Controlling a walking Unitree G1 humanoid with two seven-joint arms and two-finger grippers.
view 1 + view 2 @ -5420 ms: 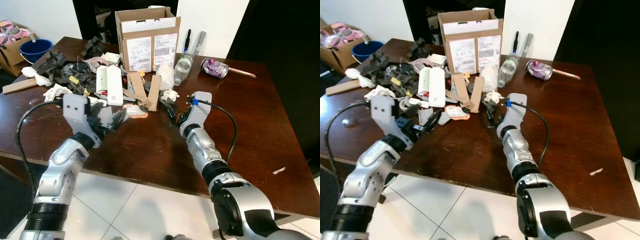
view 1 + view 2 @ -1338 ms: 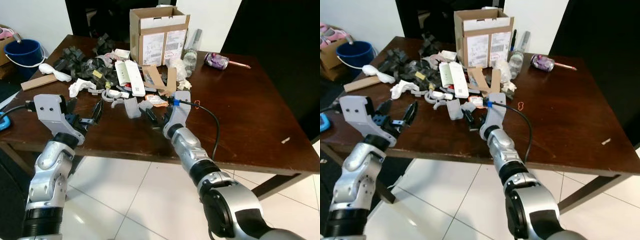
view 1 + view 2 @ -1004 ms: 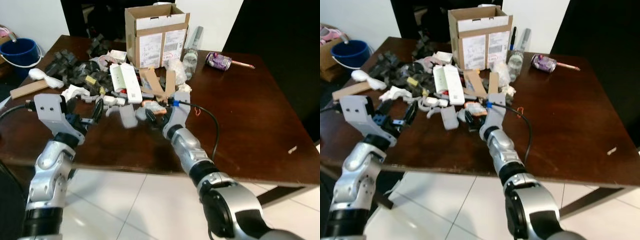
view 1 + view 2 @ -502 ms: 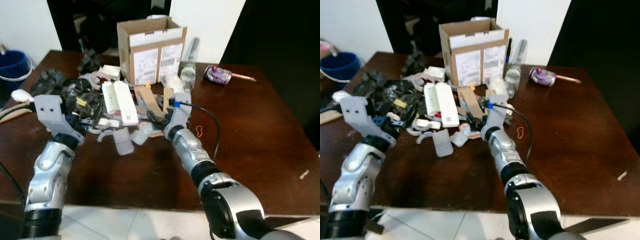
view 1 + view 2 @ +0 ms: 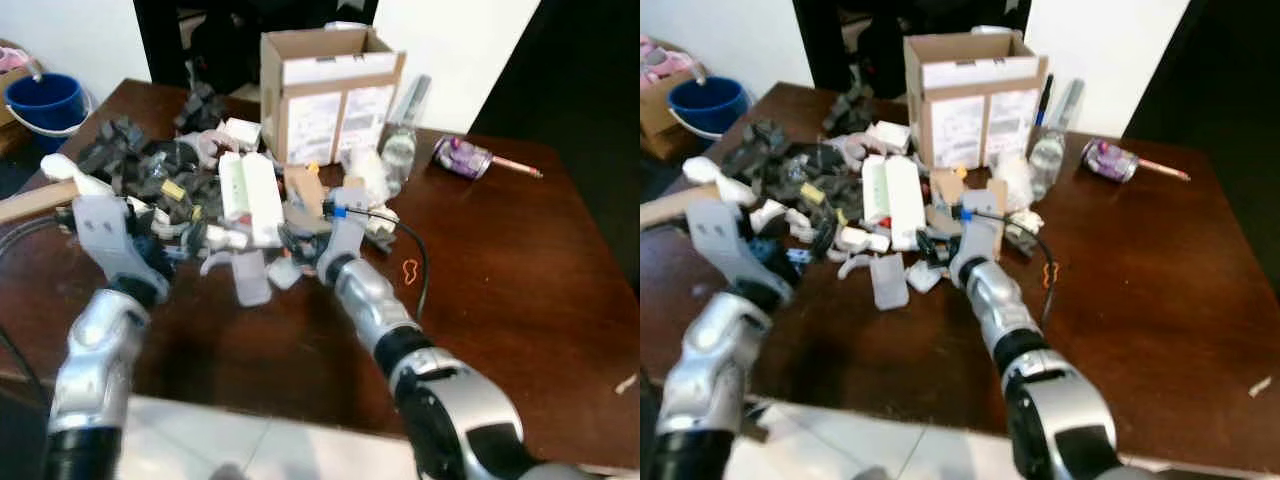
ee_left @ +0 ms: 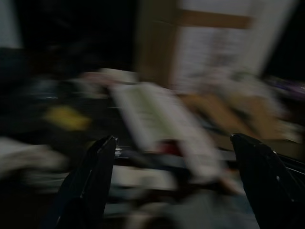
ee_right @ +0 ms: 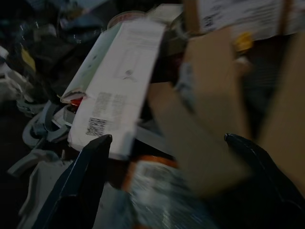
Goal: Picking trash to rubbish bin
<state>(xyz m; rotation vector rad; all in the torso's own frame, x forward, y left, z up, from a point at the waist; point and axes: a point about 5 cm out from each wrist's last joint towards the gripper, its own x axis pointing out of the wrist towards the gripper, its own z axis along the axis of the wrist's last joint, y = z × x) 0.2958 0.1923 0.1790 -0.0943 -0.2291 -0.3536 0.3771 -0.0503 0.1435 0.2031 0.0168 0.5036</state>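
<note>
- I hold the right gripper (image 7: 167, 191) low at the front edge of the trash pile (image 5: 215, 195) on the table (image 5: 500, 260); its fingers are spread wide, nothing between them, so a strip of cardboard (image 7: 209, 129) can slip in.
- My left gripper (image 6: 176, 186) also gapes empty, facing the long white box (image 5: 262, 198).
- I see a blue bucket (image 5: 45, 100) beyond the table's left corner, probably the bin.

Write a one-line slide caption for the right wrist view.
Open right claw closing in on a white carton and cardboard strips in the trash pile.
</note>
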